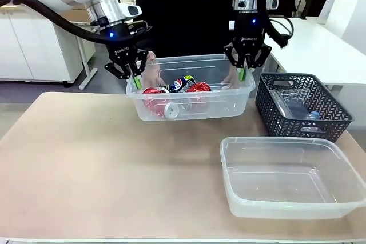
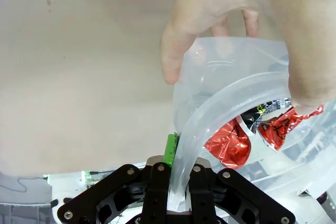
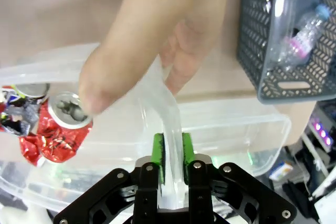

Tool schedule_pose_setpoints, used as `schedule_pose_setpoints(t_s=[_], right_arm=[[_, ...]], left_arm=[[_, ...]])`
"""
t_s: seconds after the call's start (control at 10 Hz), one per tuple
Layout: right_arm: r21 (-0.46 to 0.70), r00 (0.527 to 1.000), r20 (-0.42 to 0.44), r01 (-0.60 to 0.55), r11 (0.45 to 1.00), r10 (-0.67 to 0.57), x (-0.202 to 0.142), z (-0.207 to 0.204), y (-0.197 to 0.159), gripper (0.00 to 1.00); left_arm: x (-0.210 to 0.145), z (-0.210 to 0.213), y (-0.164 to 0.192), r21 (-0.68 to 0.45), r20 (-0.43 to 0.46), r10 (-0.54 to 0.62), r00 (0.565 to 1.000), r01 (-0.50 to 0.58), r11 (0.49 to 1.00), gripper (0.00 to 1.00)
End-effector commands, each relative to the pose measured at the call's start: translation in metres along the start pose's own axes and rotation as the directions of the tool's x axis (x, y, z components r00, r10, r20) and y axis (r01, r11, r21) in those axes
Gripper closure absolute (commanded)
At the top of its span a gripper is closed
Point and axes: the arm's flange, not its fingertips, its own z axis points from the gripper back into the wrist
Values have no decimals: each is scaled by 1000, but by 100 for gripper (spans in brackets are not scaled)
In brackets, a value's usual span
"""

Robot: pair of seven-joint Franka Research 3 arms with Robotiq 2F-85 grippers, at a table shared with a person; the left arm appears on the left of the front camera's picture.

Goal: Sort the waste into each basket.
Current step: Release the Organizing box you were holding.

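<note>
A clear tub is held up over the table's far middle with several crushed cans inside: red cans and a dark blue one. My left gripper is shut on the tub's left rim, with one green pad showing against the plastic. My right gripper is shut on the right rim, pinched between both green pads. A person's hands also hold the tub at both ends. Red cans lie just inside it. A second clear tub stands empty at front right.
A dark grey mesh basket at the right holds clear plastic bottles. The person stands right behind the tub, with a hand close beside each gripper. The table's left half and front are bare.
</note>
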Motion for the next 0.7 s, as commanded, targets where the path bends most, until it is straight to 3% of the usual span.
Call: schedule_pose_setpoints(t_s=[0.0, 0.1, 0.3, 0.4, 0.6], right_arm=[[10, 965, 262, 6, 1000, -9, -45, -6, -7, 4], [28, 954, 301, 10, 1000, -18, -52, -6, -13, 0], [49, 944, 330, 7, 999, -23, -57, -7, -20, 0], [60, 938, 347, -9, 998, -12, -60, -6, -21, 4], [92, 926, 377, -54, 994, 15, -68, -4, -23, 0]], left_arm=[[-36, 14, -12, 73, 114, 0, 993, -8, 997, 36], [-50, 21, -11, 64, 147, -24, 989, 14, 998, 0], [-75, 32, -4, 46, 217, -35, 976, 26, 999, 0], [-83, 36, 0, 36, 247, -33, 968, 24, 999, 14], [-86, 39, 6, 22, 269, -37, 962, 33, 999, 0]])
